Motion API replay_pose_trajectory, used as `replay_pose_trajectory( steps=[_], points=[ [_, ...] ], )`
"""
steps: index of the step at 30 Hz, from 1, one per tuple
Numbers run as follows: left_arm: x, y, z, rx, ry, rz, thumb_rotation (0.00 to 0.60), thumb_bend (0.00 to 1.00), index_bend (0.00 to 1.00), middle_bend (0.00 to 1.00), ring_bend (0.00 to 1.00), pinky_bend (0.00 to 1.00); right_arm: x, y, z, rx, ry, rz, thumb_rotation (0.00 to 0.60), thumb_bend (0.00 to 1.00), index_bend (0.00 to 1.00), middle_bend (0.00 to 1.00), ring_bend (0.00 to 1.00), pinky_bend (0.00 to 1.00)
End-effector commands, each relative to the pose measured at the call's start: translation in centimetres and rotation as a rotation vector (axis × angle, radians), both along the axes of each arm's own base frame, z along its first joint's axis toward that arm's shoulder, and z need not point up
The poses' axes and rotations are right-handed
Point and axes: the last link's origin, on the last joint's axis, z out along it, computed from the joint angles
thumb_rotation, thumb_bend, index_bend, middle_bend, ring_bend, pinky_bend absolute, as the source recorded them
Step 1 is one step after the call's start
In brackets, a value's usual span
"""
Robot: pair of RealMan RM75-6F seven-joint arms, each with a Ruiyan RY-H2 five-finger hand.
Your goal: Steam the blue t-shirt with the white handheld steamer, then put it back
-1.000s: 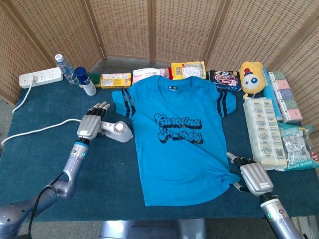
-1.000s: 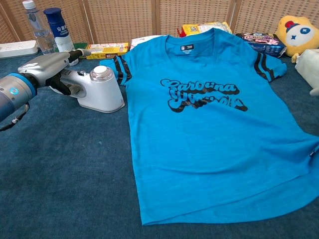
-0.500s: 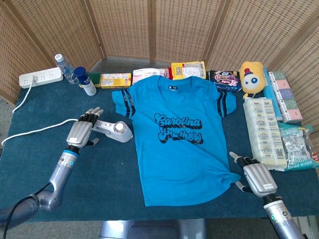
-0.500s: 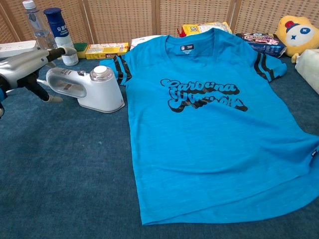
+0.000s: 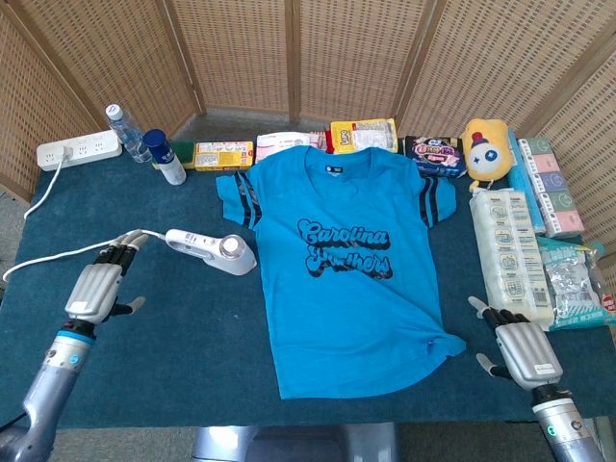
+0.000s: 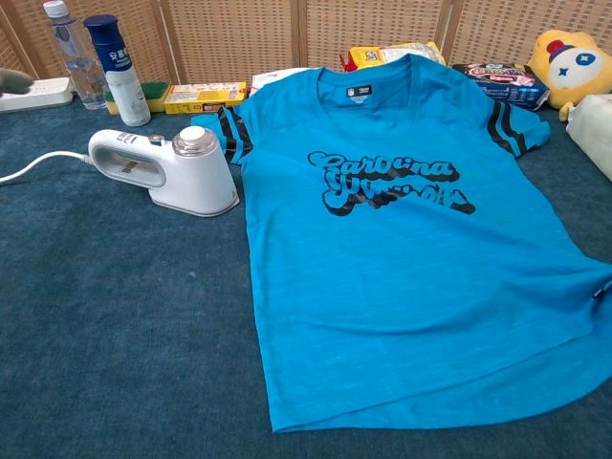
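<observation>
Apparently the white handheld steamer (image 5: 214,250) already rests on the dark blue table cloth (image 6: 115,325), just left of the flat blue t-shirt (image 5: 351,269). Both the left hand (image 5: 96,289) and right hand (image 5: 520,348) hover spread, empty; keep them clear of the white cord (image 5: 58,258).

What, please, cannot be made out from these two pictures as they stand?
- Both hands: outside the chest view's frame.
- Whether the steamer is plugged in: its cord leaves the head view's left edge.
- Shirt collar label: too small in either view.
- Snack packets: lower parts hidden behind the shirt.
</observation>
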Motion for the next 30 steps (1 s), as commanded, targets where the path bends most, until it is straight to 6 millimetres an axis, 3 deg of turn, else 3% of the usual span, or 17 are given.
replay_pose_trajectory(
  steps=[1, 10, 18, 23, 30],
  points=[
    [-1.1, -3.1, 2.0, 0.015, 0.003, 0.045, 0.600, 0.21, 0.00, 0.02, 0.00, 0.15, -0.6, 0.1, 0.6, -0.031, -0.013, -0.019, 0.600, 0.31, 0.15, 0.30, 0.31, 0.36],
    [-3.9, -9.3, 5.8, 0.106, 0.023, 0.137, 0.600, 0.21, 0.00, 0.02, 0.00, 0.15, -1.7, 0.4, 2.2, -0.149, -0.051, -0.046, 0.600, 0.31, 0.27, 0.33, 0.33, 0.37],
    [-4.4, -13.1, 8.7, 0.190, 0.055, 0.157, 0.600, 0.22, 0.01, 0.05, 0.00, 0.15, -1.7, 0.4, 2.9, -0.199, -0.056, -0.036, 0.600, 0.31, 0.32, 0.34, 0.33, 0.36],
    [-4.4, -14.6, 10.1, 0.211, 0.064, 0.175, 0.600, 0.22, 0.01, 0.05, 0.00, 0.15, -1.6, 0.3, 3.1, -0.221, -0.061, -0.031, 0.600, 0.31, 0.33, 0.34, 0.33, 0.35],
    [-4.5, -14.7, 10.3, 0.198, 0.057, 0.184, 0.600, 0.22, 0.01, 0.05, 0.00, 0.16, -1.5, 0.4, 3.1, -0.219, -0.057, -0.033, 0.600, 0.31, 0.34, 0.35, 0.33, 0.35]
  ],
)
